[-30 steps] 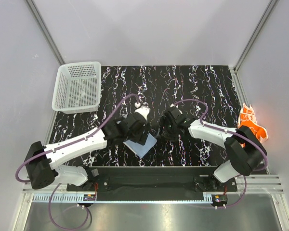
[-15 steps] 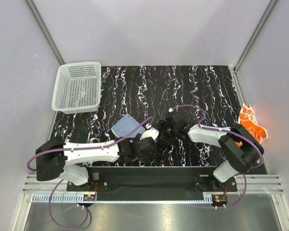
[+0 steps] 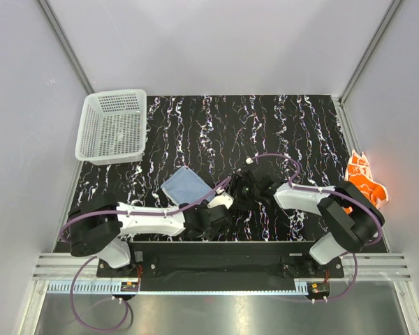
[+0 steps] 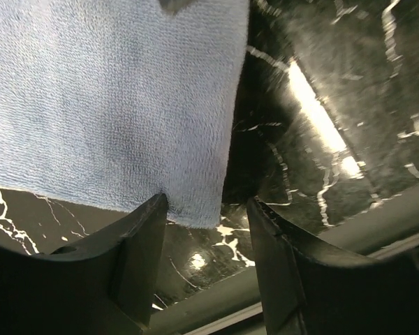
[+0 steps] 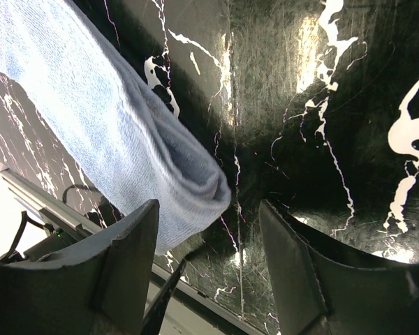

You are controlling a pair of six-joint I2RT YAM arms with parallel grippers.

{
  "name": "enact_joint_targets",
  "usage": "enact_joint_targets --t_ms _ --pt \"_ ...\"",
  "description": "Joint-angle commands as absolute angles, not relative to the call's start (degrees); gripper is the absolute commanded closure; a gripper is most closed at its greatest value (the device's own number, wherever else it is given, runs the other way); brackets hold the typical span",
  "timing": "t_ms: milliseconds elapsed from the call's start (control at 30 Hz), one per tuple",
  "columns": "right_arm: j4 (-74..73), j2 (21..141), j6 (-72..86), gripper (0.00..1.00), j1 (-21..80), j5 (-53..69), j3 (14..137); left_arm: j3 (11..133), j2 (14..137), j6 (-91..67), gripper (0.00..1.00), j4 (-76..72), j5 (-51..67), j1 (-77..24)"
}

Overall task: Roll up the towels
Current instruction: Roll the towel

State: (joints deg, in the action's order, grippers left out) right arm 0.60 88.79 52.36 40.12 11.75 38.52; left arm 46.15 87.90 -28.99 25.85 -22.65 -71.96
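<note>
Both stand spread: your left gripper straddles the blue towel at its corner (right gripper just beside its fold).

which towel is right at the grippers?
The plain light blue towel, with the left gripper and right gripper at its edge. The orange flower-print towel lies bunched at the right edge.

A glossy black surface veined with white streaks lies inside an enclosure of plain pale grey walls, joined at the back corners by slanting aluminium posts. A slotted metal rail runs along the near edge. Bright glare lies across the gloss.
</note>
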Motion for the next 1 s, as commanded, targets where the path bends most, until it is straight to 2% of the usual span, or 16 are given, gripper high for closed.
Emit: enact_joint_targets --t_ms 0,100,233,500,733,767,800,967 --pt "-3.0 89.6 52.1 0.34 40.3 11.0 36.9 44.7 88.6 -29.4 0.46 22.7 -22.3 -72.2" --pt "-3.3 90.0 51.9 0.33 40.3 10.9 36.9 45.4 89.7 -29.2 0.51 22.7 -22.1 -72.3" --pt "-2.9 90.5 51.9 0.35 40.3 11.2 36.6 45.4 91.1 -28.7 0.67 22.2 -21.3 -72.3" --pt "3.2 91.9 53.8 0.62 40.4 14.6 33.4 45.5 91.6 -28.7 0.69 22.1 -21.1 -72.3" --pt "3.8 94.0 54.1 0.65 40.3 13.6 32.8 45.3 91.1 -28.2 0.72 21.5 -20.3 -72.3" --pt "2.9 94.7 54.1 0.66 40.3 13.2 33.1 45.1 90.9 -28.2 0.74 21.5 -20.2 -72.2" --pt "2.5 94.8 53.9 0.66 40.3 12.7 33.6 45.0 90.6 -28.2 0.81 21.4 -20.0 -72.3" --pt "-1.4 96.5 53.5 0.75 38.2 10.5 35.2 44.7 90.7 -28.0 0.87 21.5 -18.9 -72.3"
